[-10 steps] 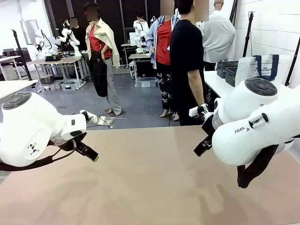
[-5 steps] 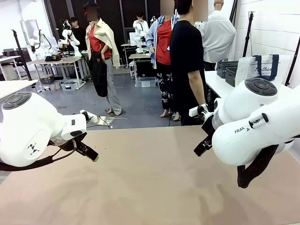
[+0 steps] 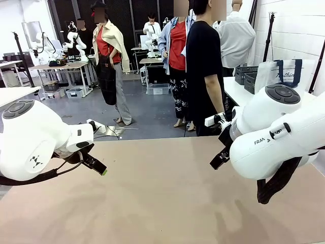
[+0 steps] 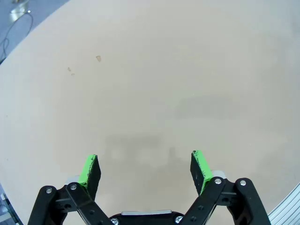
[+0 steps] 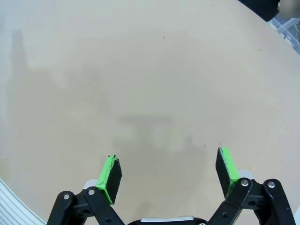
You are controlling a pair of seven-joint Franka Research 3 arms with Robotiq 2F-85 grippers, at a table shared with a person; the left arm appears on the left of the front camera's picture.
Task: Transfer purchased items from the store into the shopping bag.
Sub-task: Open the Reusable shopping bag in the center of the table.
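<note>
Hands spread wide over tan worktop (image 3: 162, 203) — left hand (image 4: 144, 161), right hand (image 5: 168, 161).
Wrist views give green pads (image 4: 89, 168) well apart; front view adds shopping bag (image 3: 278, 75), upright on white worktop (image 3: 236, 91) behind right arm.

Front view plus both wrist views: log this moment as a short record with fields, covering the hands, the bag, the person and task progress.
left hand: open, nothing between its fingers, held over the tan table
right hand: open, nothing between its fingers, over the same table
shopping bag: upright on the white side table at far right, next to dark grey baskets
person: in black, standing at the table's far edge
progress: neither hand holds an item yet
</note>
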